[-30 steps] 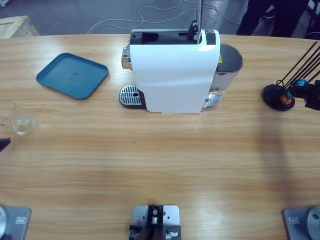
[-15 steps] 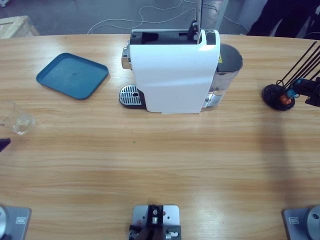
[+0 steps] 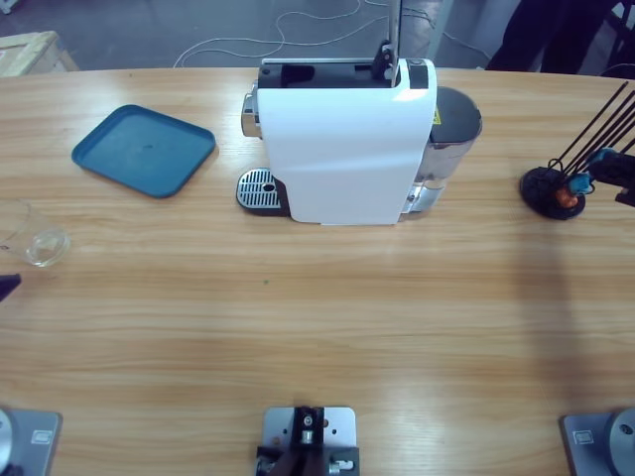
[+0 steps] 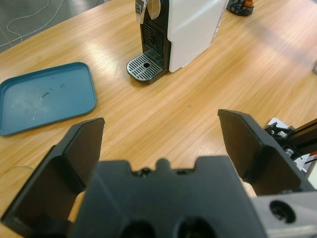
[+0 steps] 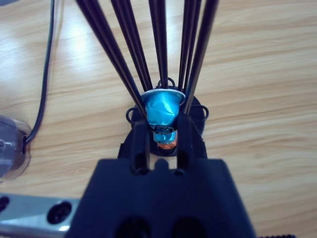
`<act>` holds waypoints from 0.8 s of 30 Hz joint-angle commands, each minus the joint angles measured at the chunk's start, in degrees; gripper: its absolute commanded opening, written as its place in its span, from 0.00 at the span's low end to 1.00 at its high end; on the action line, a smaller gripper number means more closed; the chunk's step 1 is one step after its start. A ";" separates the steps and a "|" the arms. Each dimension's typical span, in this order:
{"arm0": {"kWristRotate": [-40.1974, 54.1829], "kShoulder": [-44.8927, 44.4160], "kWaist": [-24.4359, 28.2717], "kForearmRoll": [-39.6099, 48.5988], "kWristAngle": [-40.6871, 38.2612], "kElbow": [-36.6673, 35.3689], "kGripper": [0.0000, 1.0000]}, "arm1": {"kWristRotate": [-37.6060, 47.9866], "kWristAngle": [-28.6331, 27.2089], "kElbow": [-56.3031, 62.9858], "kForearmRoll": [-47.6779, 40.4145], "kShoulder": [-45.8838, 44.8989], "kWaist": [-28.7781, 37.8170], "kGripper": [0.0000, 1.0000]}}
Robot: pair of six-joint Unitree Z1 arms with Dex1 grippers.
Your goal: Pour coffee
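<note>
The white coffee machine stands mid-table with its lid lever raised and its drip grate bare; the left wrist view shows the coffee machine too. An empty clear glass sits at the far left, and no coffee shows anywhere. Just below the glass, only the tip of my left gripper is in the high view. My left gripper is open and holds nothing. My right gripper is shut on a blue capsule among the black rods of the capsule stand. My right gripper sits at the right edge.
A blue tray lies at the back left, and the left wrist view shows the blue tray as well. An orange capsule sits low in the stand. The machine's water tank is on its right side. A person stands beyond the far right corner.
My right gripper has shifted slightly toward the right edge beside the capsule stand. The person behind the table has moved. The left gripper and the glass have stayed put.
</note>
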 commanded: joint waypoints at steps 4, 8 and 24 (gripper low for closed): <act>-0.83 0.76 -0.41 -0.72 0.88 2.32 1.00 | -2.94 -0.95 -10.40 15.37 -12.59 -0.78 0.00; -0.83 0.74 -0.41 -0.72 0.81 2.32 1.00 | -2.94 -1.89 -14.09 20.68 -15.97 -0.66 0.00; 4.39 6.63 0.53 -1.30 -0.42 1.35 1.00 | -18.09 7.77 -32.84 41.04 -16.72 39.42 0.00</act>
